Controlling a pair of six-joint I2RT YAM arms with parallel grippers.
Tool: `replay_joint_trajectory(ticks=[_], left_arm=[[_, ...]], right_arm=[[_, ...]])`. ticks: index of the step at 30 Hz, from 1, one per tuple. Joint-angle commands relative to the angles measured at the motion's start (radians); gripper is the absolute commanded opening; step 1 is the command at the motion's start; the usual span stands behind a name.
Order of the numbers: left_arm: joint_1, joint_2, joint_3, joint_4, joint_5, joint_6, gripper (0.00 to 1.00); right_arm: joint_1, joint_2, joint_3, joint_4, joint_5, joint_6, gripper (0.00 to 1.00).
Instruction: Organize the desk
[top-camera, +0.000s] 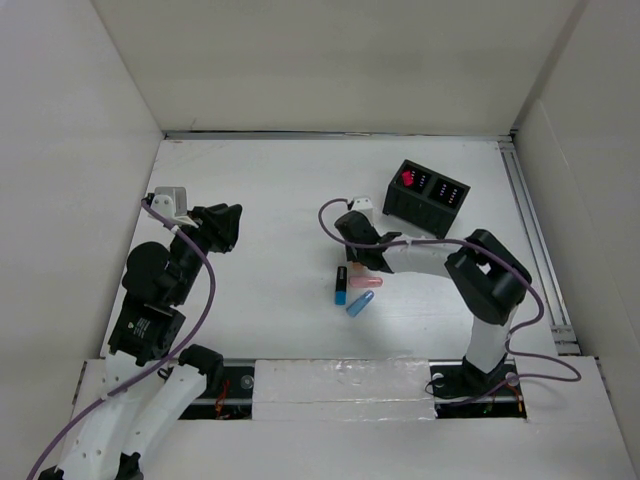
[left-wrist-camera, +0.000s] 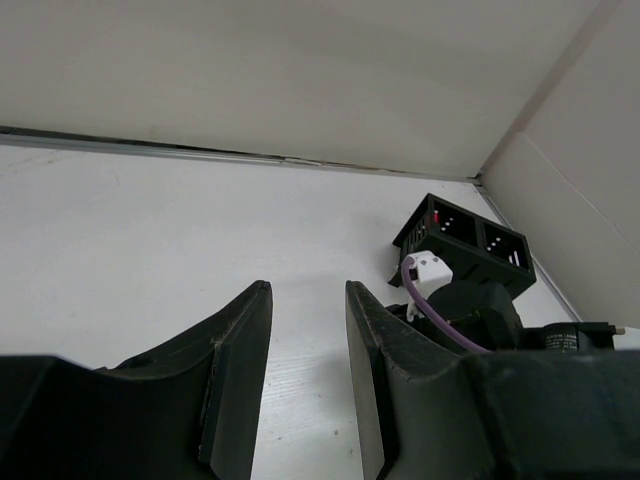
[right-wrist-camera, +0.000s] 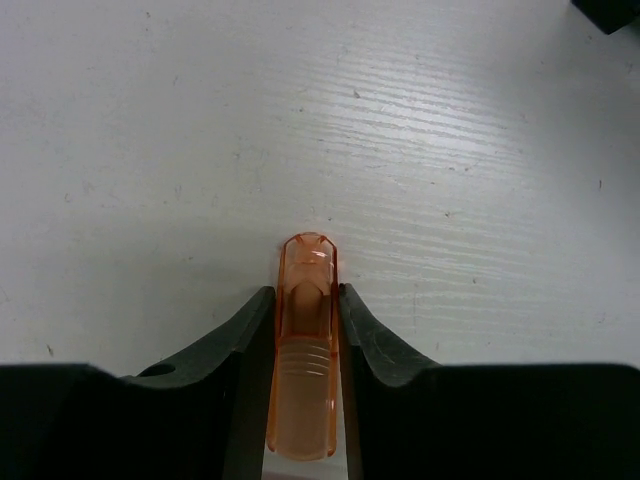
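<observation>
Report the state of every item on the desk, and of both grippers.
Orange pen: lying low on the desk, clamped.
Right gripper: fingers shut on the orange pen.
Left gripper: fingers slightly apart, empty.
Blue pen: lying flat, loose.
Black-and-blue pen: lying flat, loose.
Organizer: upright, red item in its left slot.
</observation>
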Motion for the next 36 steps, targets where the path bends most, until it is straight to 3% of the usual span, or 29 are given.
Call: replay_joint_trajectory(ticks=[1,5,11,12,17,24,36], left_arm=[[-0.002,-0.005,-0.003,0.038,0.012,0.009,0.32],[-0.002,-0.002,-0.003,0.038,0.012,0.009,0.32],[-0.002,-0.006,-0.001,0.040,0.012,0.009,0.32],[-0.002,-0.008,-0.003,0.040,0.012,0.009,0.32],[-0.002,-0.011,-0.004,0.043,0.041,0.011,0.32],[-0.002,-0.003,-0.003,0.040,0.040,0.015,0.32],[-0.002,0.001,-0.001,0.038,0.049,0.015,0.33]], right_arm=[[-0.003,-0.014,0.052,-0.043,0.042,-0.014,0.13],[-0.058,-0.187,0.052,0.060,-0.022,-0.029,0.12],[-0.181,-0.379,0.061,0.166,0.139,-0.112,0.12],[-0.271,-0.410,0.072,0.166,0.172,-0.125,0.13],[-0.435,-0.379,0.084,0.209,0.255,-0.136,0.14],[-0.615,-0.301,0.126,0.226,0.183,-0.123,0.14],[-0.586,-0.234,0.075,0.260,0.183,-0.112,0.17]])
